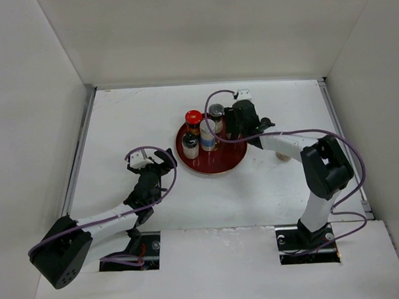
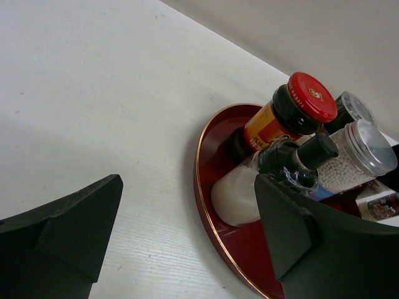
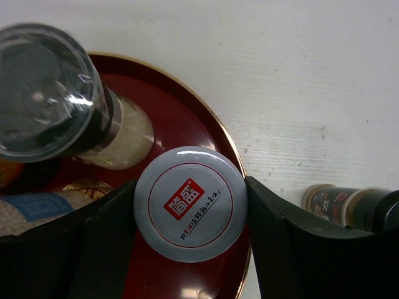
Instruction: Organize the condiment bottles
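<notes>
Several condiment bottles stand on the round red tray (image 1: 216,163): a red-capped jar (image 1: 194,117), a dark jar with a grey lid (image 1: 216,111), a tall clear shaker (image 1: 207,133) and a black-capped shaker (image 1: 190,144). My right gripper (image 1: 233,127) is over the tray's right side. In the right wrist view it (image 3: 190,205) is shut on a white-capped jar (image 3: 190,187) just inside the tray rim (image 3: 181,118). My left gripper (image 1: 158,166) is open and empty, left of the tray. The left wrist view shows the red cap (image 2: 312,96) and the black-capped shaker (image 2: 240,196).
A dark bottle stands upright on the table right of the tray (image 1: 282,157), partly under my right arm; it also shows in the right wrist view (image 3: 349,208). White walls close in the table on three sides.
</notes>
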